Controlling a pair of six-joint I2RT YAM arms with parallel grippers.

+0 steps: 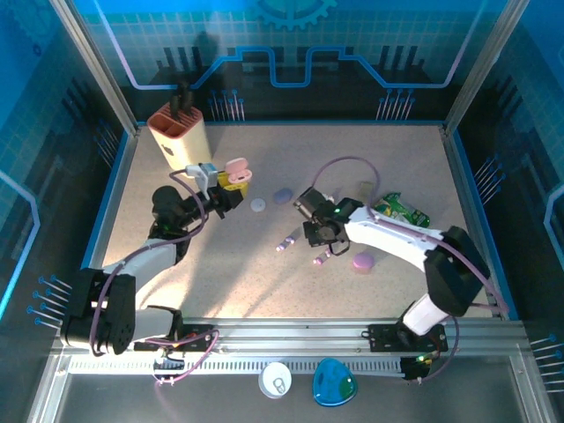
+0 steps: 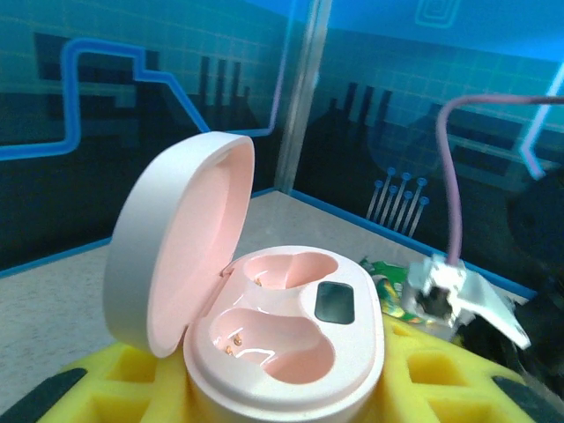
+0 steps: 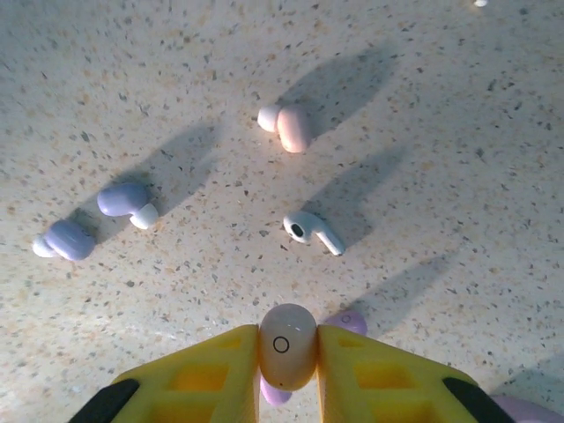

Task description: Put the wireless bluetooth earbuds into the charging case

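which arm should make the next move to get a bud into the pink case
Right: the right gripper pinches a pink earbud, ready to carry over. The left gripper is occupied holding the open pink case, both sockets empty.

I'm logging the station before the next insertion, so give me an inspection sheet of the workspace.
Surface: speckled beige tabletop, no spills seen.
Job's things: pink case open, lid up, both wells empty. Loose on the table are a pink earbud, a white earbud and two lavender earbuds. A white case and a lavender case lie mid-table.
Clutter: green packet at right; beige holder at back left.
Grippers: left gripper shut on the pink case; right gripper shut on a peach-pink earbud.
Cables: purple cable loops above the table by the right gripper.
Surroundings: blue printed walls.
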